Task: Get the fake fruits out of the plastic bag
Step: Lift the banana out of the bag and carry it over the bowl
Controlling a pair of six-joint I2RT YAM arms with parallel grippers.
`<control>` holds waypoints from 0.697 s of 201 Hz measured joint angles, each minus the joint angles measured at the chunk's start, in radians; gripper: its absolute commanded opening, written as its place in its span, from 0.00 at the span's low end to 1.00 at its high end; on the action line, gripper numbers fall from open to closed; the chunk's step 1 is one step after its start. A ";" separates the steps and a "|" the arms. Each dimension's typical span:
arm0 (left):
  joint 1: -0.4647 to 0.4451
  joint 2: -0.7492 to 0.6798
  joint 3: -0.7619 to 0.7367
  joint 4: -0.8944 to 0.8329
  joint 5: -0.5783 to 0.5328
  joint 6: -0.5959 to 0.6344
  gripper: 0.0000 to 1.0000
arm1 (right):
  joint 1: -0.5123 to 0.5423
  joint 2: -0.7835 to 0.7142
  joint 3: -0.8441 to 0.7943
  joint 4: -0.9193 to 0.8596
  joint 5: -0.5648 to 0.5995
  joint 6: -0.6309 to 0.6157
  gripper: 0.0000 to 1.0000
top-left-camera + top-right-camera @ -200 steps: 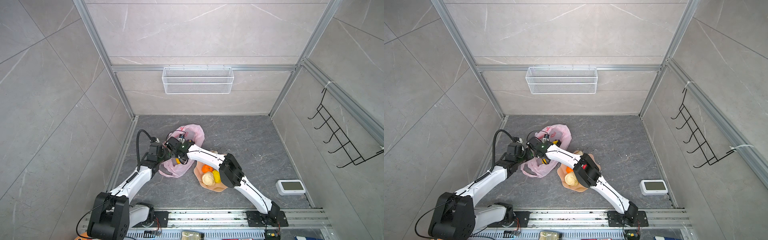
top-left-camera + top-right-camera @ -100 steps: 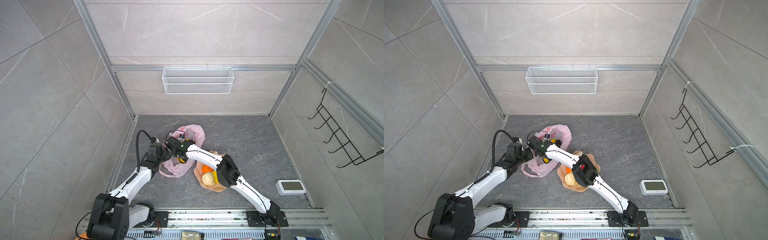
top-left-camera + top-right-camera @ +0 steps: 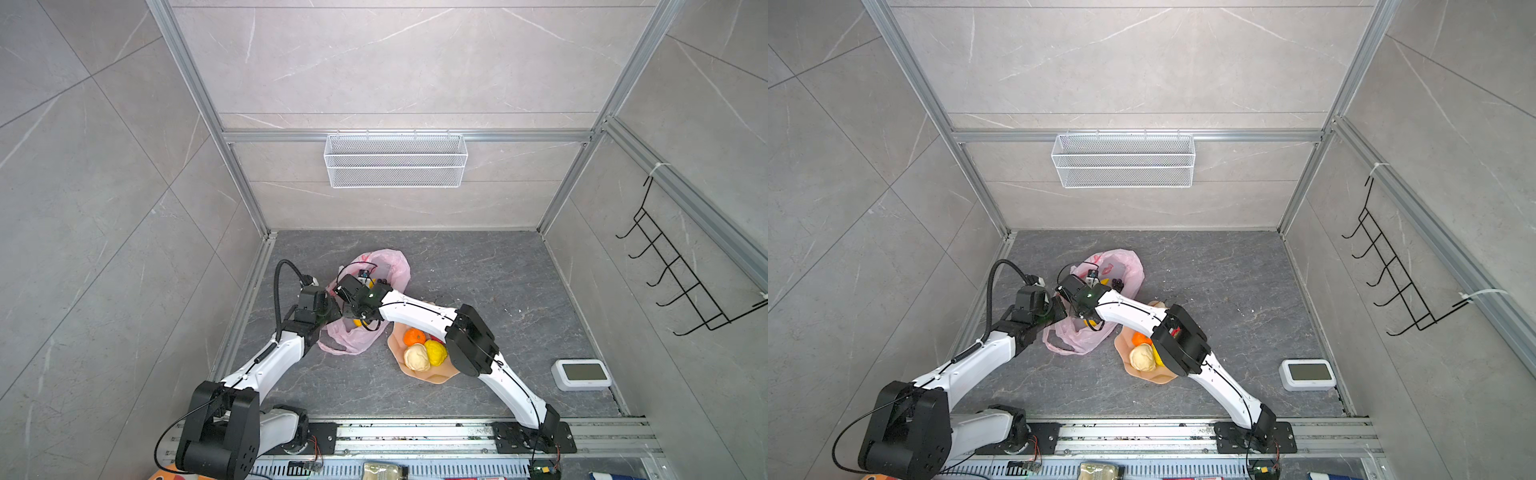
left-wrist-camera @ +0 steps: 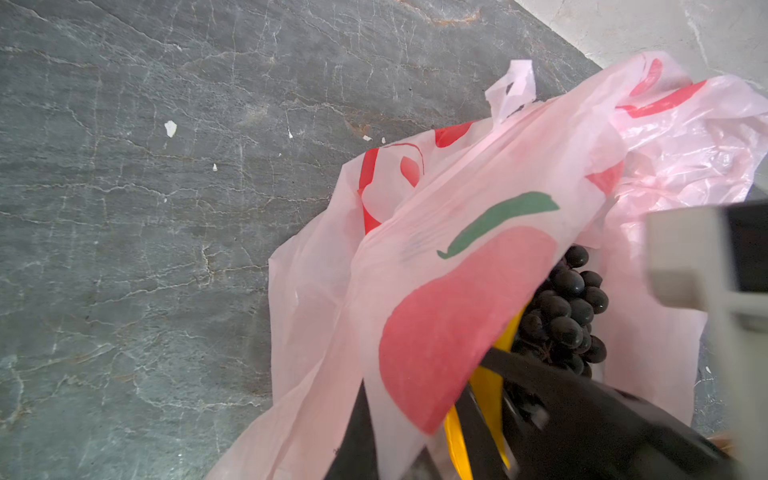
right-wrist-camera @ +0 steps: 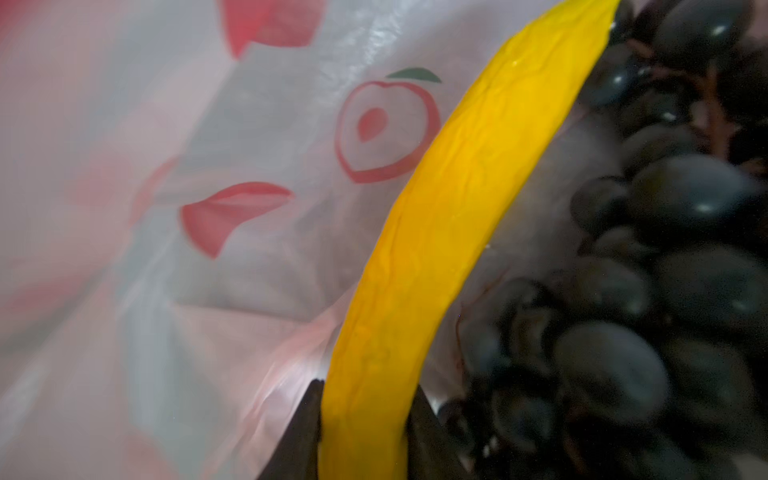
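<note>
The banana [image 5: 436, 249] lies inside the plastic bag [image 3: 376, 266], and its curved body runs from the bottom centre to the upper right of the right wrist view. The dark grape bunch [image 5: 665, 249] presses against it on the right side of that frame. The right end effector [image 5: 361, 428] has reached into the bag mouth. Its two black jaws stand narrowly apart and touch both sides of the banana near one end, so it seems to have a grip on this fruit.

The left end effector [image 3: 331, 309] is fully closed, and in the left wrist view the pink film rises toward it. I judge that it pinches the bag rim to hold the mouth lifted and open, so that the other arm can enter without dragging the thin film.

In both top views the bag rests on the grey surface [image 3: 478, 266], a little left of the centre and low in the frame. Just right of it and lower is the peach plate [image 3: 436, 377], which already carries a tangerine [image 3: 413, 336], a beige fruit [image 3: 417, 358] and a yellow fruit [image 3: 435, 352]. The plate probably stands so near to make each transfer short
</note>
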 measured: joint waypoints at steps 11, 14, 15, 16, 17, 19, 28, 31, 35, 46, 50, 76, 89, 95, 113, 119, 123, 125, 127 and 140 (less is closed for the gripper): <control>0.000 0.000 0.000 0.000 0.000 0.000 0.00 | 0.001 -0.032 -0.026 0.030 -0.011 -0.005 0.20; 0.000 0.000 0.000 0.000 0.000 0.000 0.00 | 0.001 -0.042 -0.033 0.039 -0.015 -0.009 0.20; 0.000 0.000 0.000 0.000 0.000 0.000 0.00 | 0.001 -0.043 -0.035 0.042 -0.016 -0.010 0.20; 0.000 0.000 0.000 0.000 0.000 0.000 0.00 | 0.001 -0.047 -0.037 0.044 -0.018 -0.010 0.20; 0.000 0.000 0.000 0.000 0.000 0.000 0.00 | 0.001 -0.048 -0.039 0.046 -0.018 -0.010 0.20; 0.000 0.001 0.000 0.000 0.000 0.000 0.00 | 0.001 -0.054 -0.042 0.051 -0.019 -0.012 0.20; 0.000 0.001 0.000 0.000 0.000 -0.001 0.00 | 0.001 -0.072 -0.055 0.064 -0.026 -0.020 0.20; 0.000 0.001 0.000 0.000 0.001 -0.001 0.00 | 0.001 -0.079 -0.058 0.069 -0.028 -0.022 0.20; 0.000 0.001 0.000 0.000 0.000 -0.001 0.00 | 0.001 -0.085 -0.064 0.076 -0.031 -0.026 0.20; 0.000 0.001 0.000 0.000 0.000 -0.001 0.00 | 0.000 -0.108 -0.085 0.097 -0.035 -0.031 0.20; 0.000 0.001 0.000 0.000 0.000 -0.001 0.00 | 0.000 -0.115 -0.094 0.101 -0.037 -0.032 0.20; 0.000 0.001 0.000 0.000 0.000 -0.001 0.00 | 0.000 -0.190 -0.196 0.138 -0.040 -0.040 0.20; 0.000 0.001 0.000 0.000 0.000 -0.001 0.00 | 0.000 -0.238 -0.258 0.150 -0.040 -0.047 0.20; 0.000 0.001 0.000 0.000 0.000 -0.001 0.00 | 0.000 -0.260 -0.283 0.153 -0.039 -0.047 0.20; 0.000 0.001 0.000 0.000 0.000 -0.001 0.00 | 0.003 -0.336 -0.368 0.164 -0.031 -0.054 0.20; 0.000 0.001 0.000 0.000 0.000 -0.001 0.00 | 0.005 -0.359 -0.391 0.167 -0.027 -0.054 0.20; 0.000 0.001 0.000 0.000 0.000 -0.001 0.00 | 0.006 -0.378 -0.410 0.169 -0.024 -0.055 0.20; 0.000 0.001 0.000 0.000 0.000 -0.001 0.00 | 0.008 -0.388 -0.419 0.169 -0.019 -0.054 0.20; 0.000 0.001 0.000 0.000 0.000 -0.001 0.00 | 0.009 -0.397 -0.427 0.169 -0.016 -0.055 0.20; 0.000 0.001 0.000 0.000 0.000 -0.001 0.00 | 0.020 -0.454 -0.479 0.169 0.004 -0.054 0.20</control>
